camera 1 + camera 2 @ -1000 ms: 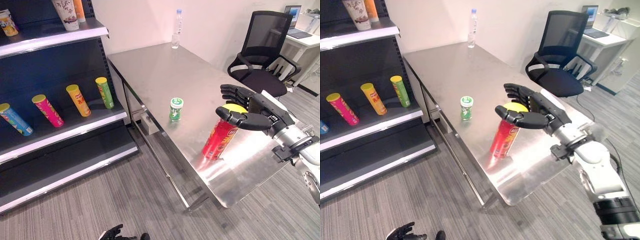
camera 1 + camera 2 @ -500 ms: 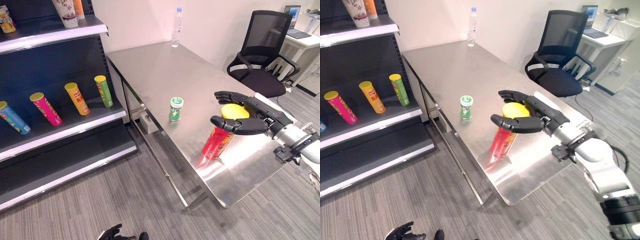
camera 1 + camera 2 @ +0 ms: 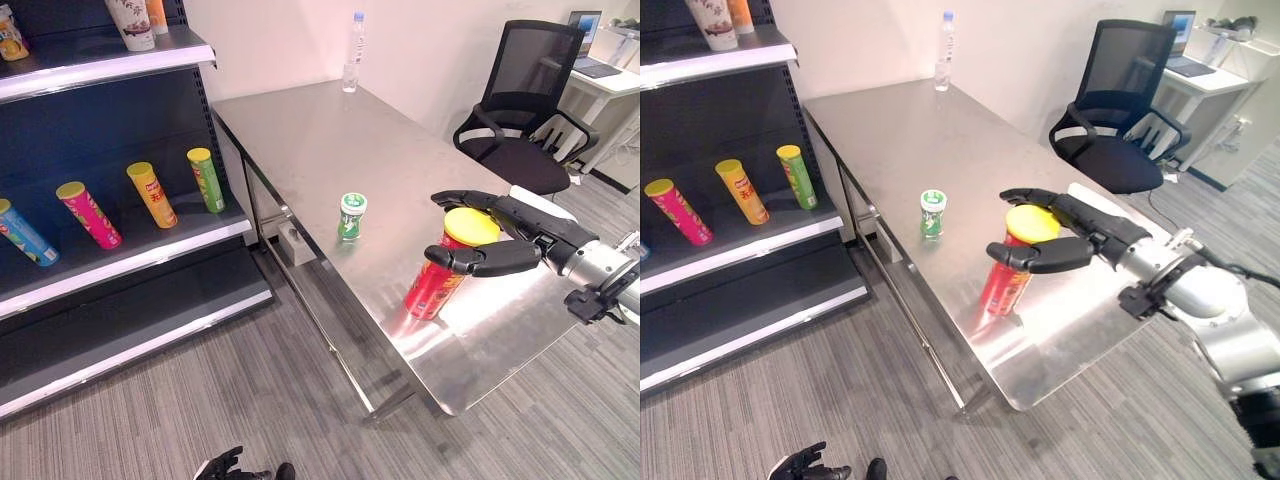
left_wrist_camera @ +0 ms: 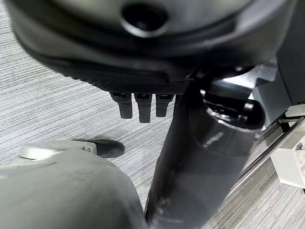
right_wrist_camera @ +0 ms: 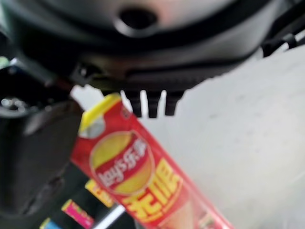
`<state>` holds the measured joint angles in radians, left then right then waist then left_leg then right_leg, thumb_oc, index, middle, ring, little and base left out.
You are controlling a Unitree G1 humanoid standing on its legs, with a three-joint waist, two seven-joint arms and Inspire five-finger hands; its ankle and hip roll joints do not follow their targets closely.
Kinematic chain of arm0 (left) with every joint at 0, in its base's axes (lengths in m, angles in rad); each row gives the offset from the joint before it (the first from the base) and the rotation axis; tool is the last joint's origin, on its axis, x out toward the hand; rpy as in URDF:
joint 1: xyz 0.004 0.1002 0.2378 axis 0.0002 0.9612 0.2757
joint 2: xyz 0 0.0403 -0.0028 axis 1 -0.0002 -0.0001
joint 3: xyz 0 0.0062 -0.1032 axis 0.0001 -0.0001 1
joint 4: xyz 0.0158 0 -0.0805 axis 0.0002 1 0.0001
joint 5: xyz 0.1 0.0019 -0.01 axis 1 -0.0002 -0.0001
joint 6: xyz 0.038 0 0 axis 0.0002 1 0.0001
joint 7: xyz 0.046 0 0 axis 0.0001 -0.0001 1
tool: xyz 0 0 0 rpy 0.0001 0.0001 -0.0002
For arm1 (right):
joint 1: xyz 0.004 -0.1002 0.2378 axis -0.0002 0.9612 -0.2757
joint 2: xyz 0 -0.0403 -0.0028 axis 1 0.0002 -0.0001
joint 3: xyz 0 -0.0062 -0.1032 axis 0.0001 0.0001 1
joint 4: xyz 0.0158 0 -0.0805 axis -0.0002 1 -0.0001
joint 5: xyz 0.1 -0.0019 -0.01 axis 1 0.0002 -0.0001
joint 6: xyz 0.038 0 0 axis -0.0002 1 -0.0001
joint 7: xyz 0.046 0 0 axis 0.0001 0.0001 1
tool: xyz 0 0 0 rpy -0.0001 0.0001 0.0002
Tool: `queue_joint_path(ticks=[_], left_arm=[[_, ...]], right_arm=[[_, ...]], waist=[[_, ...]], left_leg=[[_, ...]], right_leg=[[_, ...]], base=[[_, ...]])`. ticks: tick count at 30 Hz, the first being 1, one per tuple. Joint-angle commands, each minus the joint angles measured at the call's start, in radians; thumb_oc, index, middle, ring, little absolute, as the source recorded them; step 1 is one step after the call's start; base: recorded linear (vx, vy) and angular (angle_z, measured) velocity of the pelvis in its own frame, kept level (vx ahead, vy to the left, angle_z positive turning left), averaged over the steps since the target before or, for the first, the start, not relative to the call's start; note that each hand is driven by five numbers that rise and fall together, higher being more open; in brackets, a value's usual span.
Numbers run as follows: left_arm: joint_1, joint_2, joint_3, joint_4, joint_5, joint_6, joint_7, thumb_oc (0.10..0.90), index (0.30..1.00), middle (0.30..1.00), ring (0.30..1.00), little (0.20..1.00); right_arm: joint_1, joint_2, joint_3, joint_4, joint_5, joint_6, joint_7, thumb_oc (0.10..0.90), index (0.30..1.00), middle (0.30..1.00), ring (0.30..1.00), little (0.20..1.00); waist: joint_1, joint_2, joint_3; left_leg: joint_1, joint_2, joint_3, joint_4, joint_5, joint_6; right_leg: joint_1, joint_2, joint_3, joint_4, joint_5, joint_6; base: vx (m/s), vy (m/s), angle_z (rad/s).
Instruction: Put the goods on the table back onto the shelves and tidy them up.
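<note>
Currently the right hand (image 3: pixel 520 240) is spread around the upright red chip can (image 3: pixel 440 268) on the table (image 3: pixel 330 140), thumb and fingers flanking it, positioned for grasping.

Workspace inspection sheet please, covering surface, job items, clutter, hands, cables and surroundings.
Surface: steel table, mostly bare.
Job's things: red chip can with yellow lid, upright near the front edge; small green can upright mid-table.
Clutter: water bottle at the far edge.
Hands: right hand open around the red can's top, not closed; left hand low by the floor.
Cables: one at the right arm's wrist, one on the floor by the chair.
Surroundings: shelves with upright chip cans; office chair.
</note>
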<state>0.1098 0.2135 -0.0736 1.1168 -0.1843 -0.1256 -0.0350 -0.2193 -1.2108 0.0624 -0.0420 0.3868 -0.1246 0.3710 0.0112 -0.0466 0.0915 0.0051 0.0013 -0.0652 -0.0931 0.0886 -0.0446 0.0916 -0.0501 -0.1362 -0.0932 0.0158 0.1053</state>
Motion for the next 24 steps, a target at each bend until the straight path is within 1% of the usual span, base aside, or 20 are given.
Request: queue_joint_path(ticks=[1, 7, 8, 9, 11, 20, 24], left_arm=[[-0.018, 0.030, -0.044, -0.008, 0.032, -0.042, -0.022, 0.800, 0.900, 0.900, 0.900, 0.900], [-0.017, 0.031, -0.044, -0.006, 0.032, -0.044, -0.018, 0.800, 0.900, 0.900, 0.900, 0.900], [-0.016, 0.031, -0.046, -0.007, 0.030, -0.044, -0.016, 0.800, 0.900, 0.900, 0.900, 0.900], [-0.015, 0.032, -0.046, -0.009, 0.029, -0.044, -0.014, 0.800, 0.900, 0.900, 0.900, 0.900], [-0.016, 0.032, -0.046, -0.011, 0.028, -0.043, -0.012, 0.800, 0.900, 0.900, 0.900, 0.900], [-0.011, 0.037, -0.046, -0.004, 0.017, -0.047, -0.005, 0.800, 0.900, 0.900, 0.900, 0.900], [-0.013, 0.042, -0.048, -0.009, 0.008, -0.050, -0.002, 0.800, 0.900, 0.900, 0.900, 0.900]], right_arm=[[-0.131, -0.046, 0.016, -0.068, -0.008, -0.083, -0.021, 0.800, 0.900, 0.900, 0.900, 0.900], [-0.144, -0.074, 0.042, -0.069, -0.037, -0.090, -0.032, 0.800, 0.900, 0.900, 0.900, 0.900], [-0.149, -0.083, 0.050, -0.067, -0.051, -0.092, -0.039, 0.500, 0.451, 0.451, 0.451, 0.451], [-0.155, -0.087, 0.057, -0.065, -0.063, -0.095, -0.047, 0.400, 0.300, 0.300, 0.300, 0.300], [-0.163, -0.094, 0.069, -0.061, -0.078, -0.096, -0.052, 0.400, 0.300, 0.300, 0.300, 0.300], [-0.213, -0.182, 0.143, -0.051, -0.129, -0.114, -0.072, 0.400, 0.300, 0.300, 0.300, 0.300], [-0.225, -0.192, 0.155, -0.051, -0.143, -0.123, -0.091, 0.400, 0.300, 0.300, 0.300, 0.300]], waist=[[0.037, -0.041, -0.064], [0.036, -0.046, -0.065], [0.036, -0.048, -0.065], [0.037, -0.049, -0.064], [0.036, -0.049, -0.064], [0.031, -0.061, -0.063], [0.029, -0.064, -0.065]], left_leg=[[0.044, 0.020, 0.071, 0.006, -0.101, -0.050], [0.045, 0.021, 0.073, 0.006, -0.102, -0.049], [0.046, 0.020, 0.073, 0.006, -0.102, -0.049], [0.045, 0.020, 0.072, 0.006, -0.102, -0.049], [0.045, 0.020, 0.073, 0.006, -0.101, -0.050], [0.044, 0.024, 0.075, 0.006, -0.102, -0.050], [0.044, 0.024, 0.077, 0.006, -0.103, -0.050]], right_leg=[[-0.011, -0.027, -0.012, 0.006, 0.006, 0.085], [-0.011, -0.027, -0.011, 0.006, 0.007, 0.085], [-0.012, -0.027, -0.010, 0.006, 0.007, 0.085], [-0.012, -0.027, -0.010, 0.006, 0.008, 0.085], [-0.013, -0.027, -0.010, 0.006, 0.008, 0.085], [-0.015, -0.028, -0.007, 0.006, 0.010, 0.086], [-0.017, -0.026, -0.003, 0.006, 0.010, 0.087]], base=[[0.00, 0.000, 0.00], [0.00, 0.000, 0.00], [0.00, 0.000, 0.00], [0.00, 0.000, 0.00], [0.00, 0.000, 0.00], [0.00, 0.000, 0.00], [0.00, 0.000, 0.00]])
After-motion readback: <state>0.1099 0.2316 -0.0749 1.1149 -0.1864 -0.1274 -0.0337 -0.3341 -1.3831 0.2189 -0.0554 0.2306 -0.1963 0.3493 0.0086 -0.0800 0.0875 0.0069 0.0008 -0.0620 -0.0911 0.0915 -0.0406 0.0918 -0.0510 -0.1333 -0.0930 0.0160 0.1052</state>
